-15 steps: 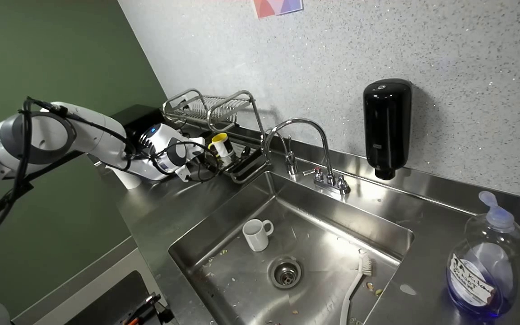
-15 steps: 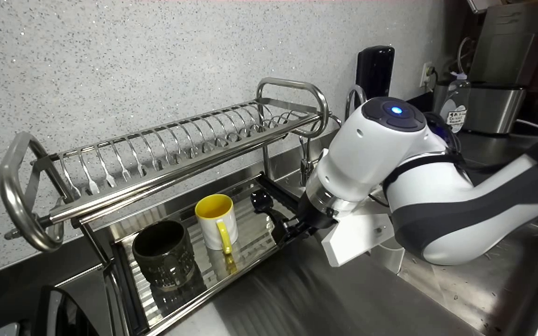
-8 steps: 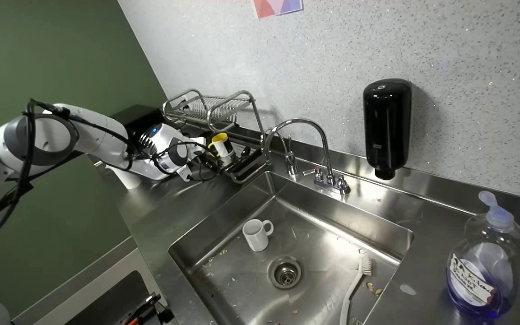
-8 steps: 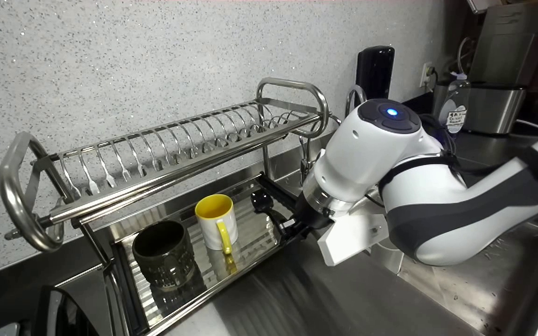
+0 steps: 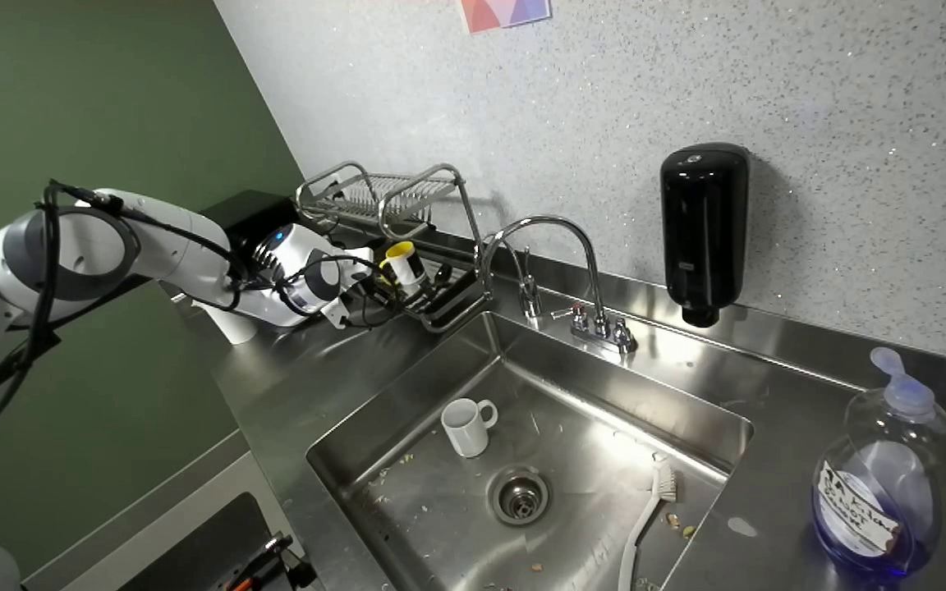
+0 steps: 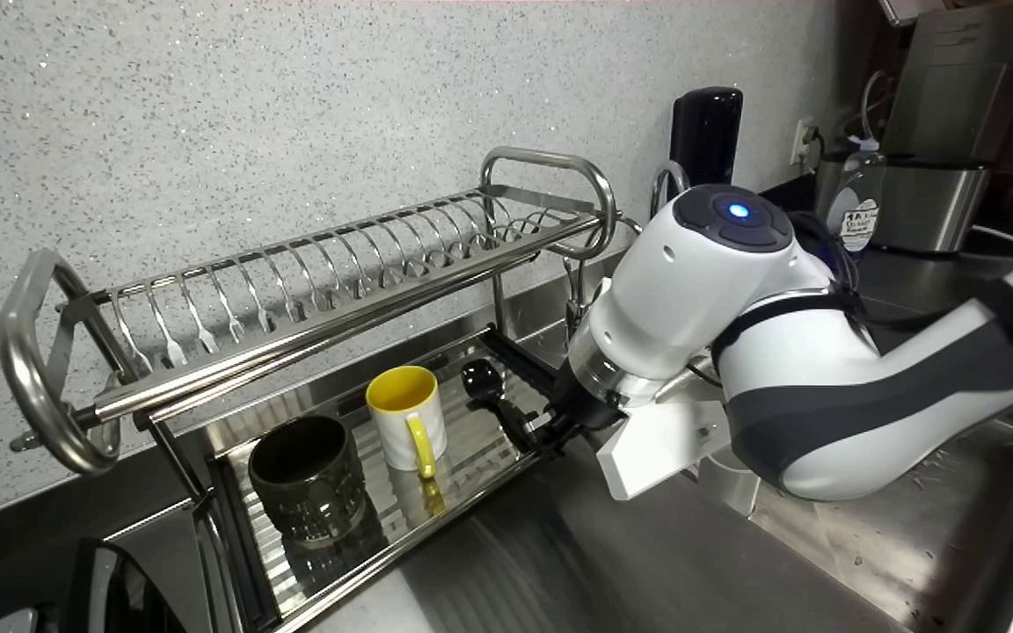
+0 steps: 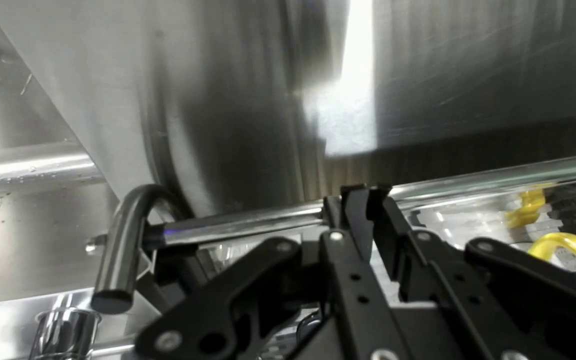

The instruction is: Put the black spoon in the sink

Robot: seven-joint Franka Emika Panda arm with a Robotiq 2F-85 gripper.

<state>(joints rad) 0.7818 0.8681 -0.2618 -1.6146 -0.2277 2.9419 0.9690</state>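
Note:
The black spoon lies tilted on the lower tray of the dish rack, its round bowl pointing to the wall. Its handle runs into my gripper, which is shut on it just above the tray's front rail. In the wrist view the gripper has its fingers close together, with something dark between the tips; most of the handle is hidden there. In an exterior view the spoon's bowl shows small beside the yellow and white mug. The stainless-steel sink lies beside the rack.
The yellow and white mug and a dark mug share the tray, below the rack's upper rail. The sink holds a white mug and a brush. A faucet arches over its back edge; a soap bottle stands beside it.
The jaws have closed around the spoon's handle. Its bowl has shifted slightly toward the yellow and white mug, and the arm has moved only a little.

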